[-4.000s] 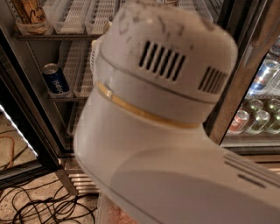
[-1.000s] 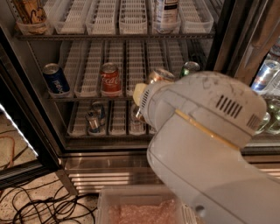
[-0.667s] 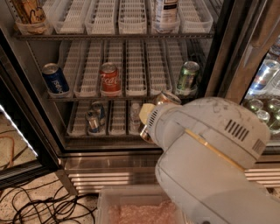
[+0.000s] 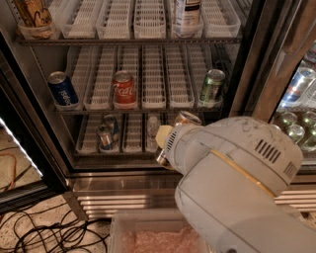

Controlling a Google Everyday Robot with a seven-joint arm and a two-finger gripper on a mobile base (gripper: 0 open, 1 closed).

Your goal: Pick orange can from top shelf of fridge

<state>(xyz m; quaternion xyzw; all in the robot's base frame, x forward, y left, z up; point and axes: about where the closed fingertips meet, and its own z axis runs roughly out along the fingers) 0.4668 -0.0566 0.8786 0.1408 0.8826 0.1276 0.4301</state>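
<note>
Something stands in a clear tub at the far left of the top shelf (image 4: 128, 41) of the fridge (image 4: 247, 74). It is tan with dark brown markings and its top is cut off by the picture's edge. My gripper (image 4: 169, 142) is at the end of the big white arm (image 4: 237, 178), low in front of the bottom rack. It holds the orange can. A silvery round piece (image 4: 187, 118) shows just above the gripper's end.
A blue cola can (image 4: 62, 89), a red cola can (image 4: 124, 89) and a green can (image 4: 212, 85) stand on the middle rack. Small cans (image 4: 106, 133) sit on the bottom rack. A white container (image 4: 186, 12) stands on the top shelf. Cables (image 4: 39, 232) lie on the floor and a clear bin (image 4: 148, 232) is below.
The arm filled the view four seconds ago. It has since drawn back down and to the right, uncovering the racks and the green can.
</note>
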